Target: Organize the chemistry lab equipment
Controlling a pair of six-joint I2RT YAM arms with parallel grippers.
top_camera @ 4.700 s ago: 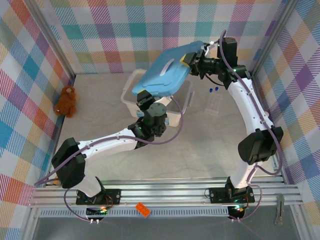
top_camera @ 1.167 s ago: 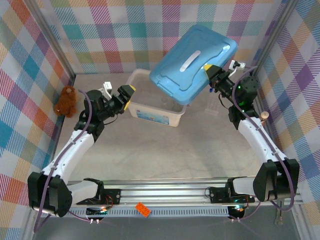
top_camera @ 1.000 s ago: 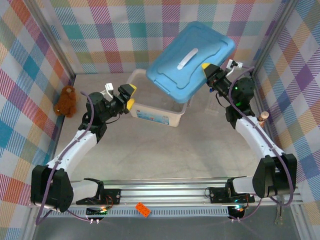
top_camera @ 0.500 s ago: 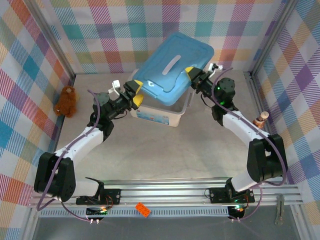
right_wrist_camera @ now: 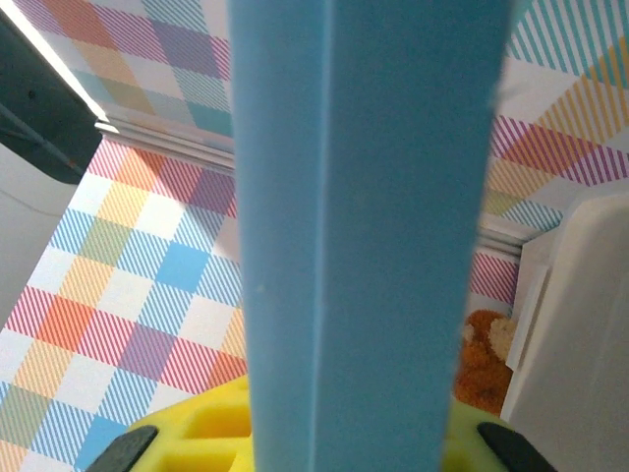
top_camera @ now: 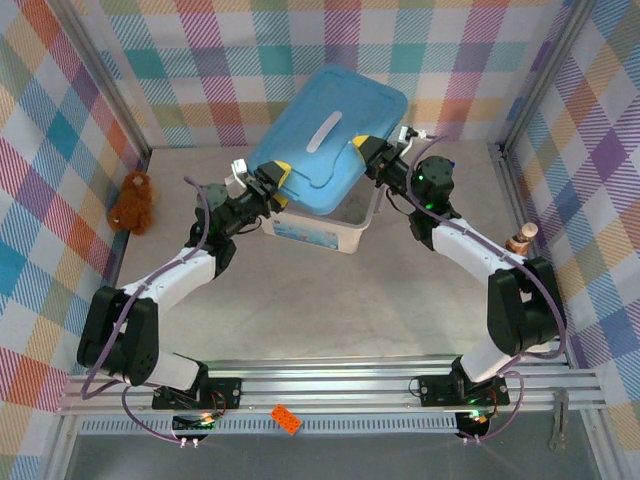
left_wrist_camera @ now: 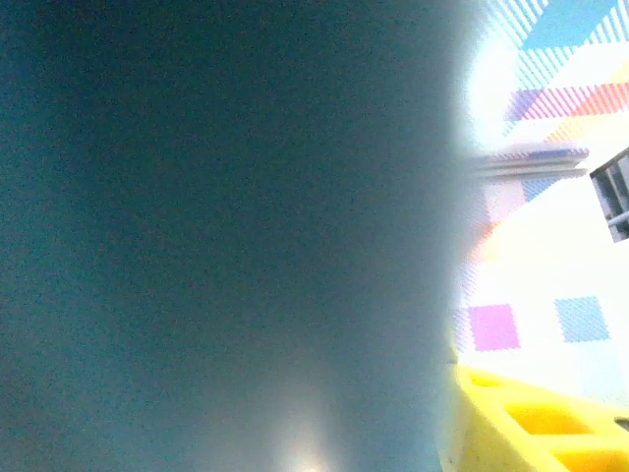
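Observation:
A blue lid (top_camera: 325, 135) with a white handle hangs tilted over an open white bin (top_camera: 310, 230) at the back of the table. My right gripper (top_camera: 362, 150) is shut on the lid's right edge, and in the right wrist view that edge (right_wrist_camera: 364, 246) runs upright between the yellow fingers (right_wrist_camera: 197, 433). My left gripper (top_camera: 277, 180) is at the lid's lower left corner, its fingers on either side of the rim. In the left wrist view the lid (left_wrist_camera: 216, 236) is a dark blur beside one yellow finger (left_wrist_camera: 531, 423). The chemistry lab equipment is hidden.
A brown plush toy (top_camera: 130, 200) sits by the left wall. A brown-and-white striped figure (top_camera: 520, 240) stands at the right, past the right arm. Plaid walls close in three sides. Open tabletop lies in front of the bin, and an orange piece (top_camera: 286, 418) rests on the near rail.
The right gripper has carried the lid left and down until it hangs over the bin. The left gripper has moved right to the lid's left corner, and its fingers are closing around the rim.

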